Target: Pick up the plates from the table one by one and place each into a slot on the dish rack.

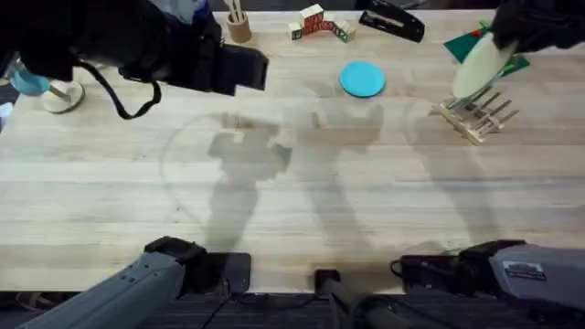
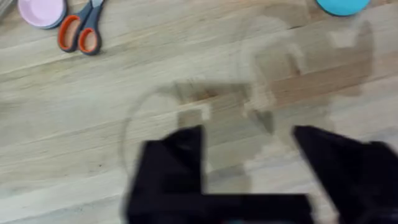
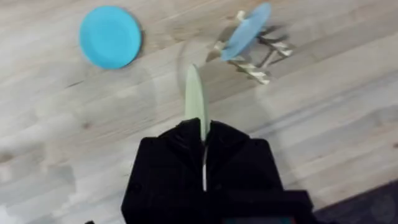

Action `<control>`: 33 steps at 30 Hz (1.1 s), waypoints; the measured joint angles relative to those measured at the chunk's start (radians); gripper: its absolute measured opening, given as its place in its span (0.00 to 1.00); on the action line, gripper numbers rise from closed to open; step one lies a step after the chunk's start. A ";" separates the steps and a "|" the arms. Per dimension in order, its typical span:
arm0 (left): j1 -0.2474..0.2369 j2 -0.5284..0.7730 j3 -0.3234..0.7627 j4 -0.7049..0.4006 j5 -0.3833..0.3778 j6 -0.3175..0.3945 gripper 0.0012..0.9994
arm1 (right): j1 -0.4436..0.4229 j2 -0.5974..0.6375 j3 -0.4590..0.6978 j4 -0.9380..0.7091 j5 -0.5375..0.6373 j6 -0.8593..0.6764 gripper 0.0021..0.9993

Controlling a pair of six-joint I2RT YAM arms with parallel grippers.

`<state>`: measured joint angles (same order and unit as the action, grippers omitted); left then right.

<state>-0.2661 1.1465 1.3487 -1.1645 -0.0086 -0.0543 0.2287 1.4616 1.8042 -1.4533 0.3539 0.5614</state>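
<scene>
1. Right wrist view gives you the best line: the right claw (image 3: pixel 202 134) is pinching the cream plate (image 3: pixel 196 102) by its rim, edge-on, off the tabletop (image 3: pixel 323 124).
2. The dish rack (image 3: pixel 258 59) stands near the tabletop's far right corner. In the overhead view the held plate hangs just above it, tilted.
3. A pale blue plate (image 3: pixel 247 31) already leans among the pegs, so pick a free slot beside it rather than the one it occupies.
4. To do this step well, I'd turn the cream plate until its edge runs parallel with the gap, then lower it straight down between the pegs.
5. Release only when the rim sits on the slatted base. Let go early and it will likely tip against the leaning plate or roll off.
6. The rack looks light, so a sideways nudge could shift it.
7. The left claw (image 2: pixel 249 134) is spread and empty above bare tabletop, well apart from the rack.
8. Count of plates: three. One is held, one is in the rack, and one bright blue plate (image 1: pixel 362 79) lies flat near the far edge, right of the middle.
9. Other counts: one rack, one pink dish (image 2: pixel 40 11), one pair of scissors (image 2: pixel 81 31) just beside it.
</scene>
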 joint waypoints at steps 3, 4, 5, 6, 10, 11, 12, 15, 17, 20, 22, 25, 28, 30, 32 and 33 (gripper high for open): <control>0.000 0.000 0.000 0.000 -0.012 0.002 0.99 | 0.000 0.000 0.009 -0.035 0.048 0.037 0.03; 0.000 0.000 0.000 0.000 -0.014 0.002 0.99 | 0.000 0.000 0.013 -0.044 0.062 0.047 0.03; 0.000 0.000 0.000 0.000 -0.015 0.002 1.00 | 0.000 0.000 0.017 -0.052 0.076 0.058 0.03; 0.000 0.000 0.000 0.000 -0.015 0.002 1.00 | 0.000 0.000 0.022 -0.064 0.094 0.071 0.03; 0.000 0.000 0.000 0.000 -0.015 0.002 1.00 | -0.001 -0.001 0.041 -0.106 0.162 0.130 0.03; 0.000 0.000 0.000 0.000 -0.015 0.002 1.00 | -0.004 -0.005 0.042 -0.112 0.176 0.147 0.03; 0.000 0.000 0.000 0.000 -0.015 0.002 1.00 | -0.007 -0.008 0.042 -0.118 0.184 0.158 0.03; 0.000 0.000 0.000 0.000 -0.015 0.002 0.99 | -0.034 -0.028 0.042 -0.129 0.203 0.194 0.03; 0.000 0.000 0.000 0.000 -0.015 0.002 0.99 | -0.052 -0.044 0.043 -0.137 0.211 0.207 0.03; 0.000 0.000 0.000 0.000 -0.015 0.002 0.99 | -0.064 -0.066 0.043 -0.150 0.220 0.221 0.03; 0.000 0.000 0.000 0.000 -0.015 0.002 1.00 | -0.064 -0.078 0.045 -0.150 0.223 0.225 0.03; 0.000 0.000 0.000 0.000 -0.015 0.002 0.99 | -0.064 -0.084 0.047 -0.151 0.225 0.228 0.03; 0.000 0.000 0.000 0.000 -0.015 0.002 0.99 | -0.064 -0.083 0.047 -0.157 0.225 0.228 0.03; 0.000 0.000 0.000 0.000 -0.015 0.002 0.99 | -0.064 -0.084 0.047 -0.157 0.225 0.229 0.03; 0.000 0.000 0.000 0.000 -0.015 0.002 0.99 | -0.064 -0.084 0.047 -0.158 0.225 0.229 0.03; 0.000 0.000 0.000 0.000 -0.015 0.002 1.00 | -0.064 -0.083 0.047 -0.158 0.225 0.229 0.03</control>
<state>-0.2661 1.1461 1.3487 -1.1645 -0.0235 -0.0521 0.1642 1.3785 1.8511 -1.6112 0.5786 0.7903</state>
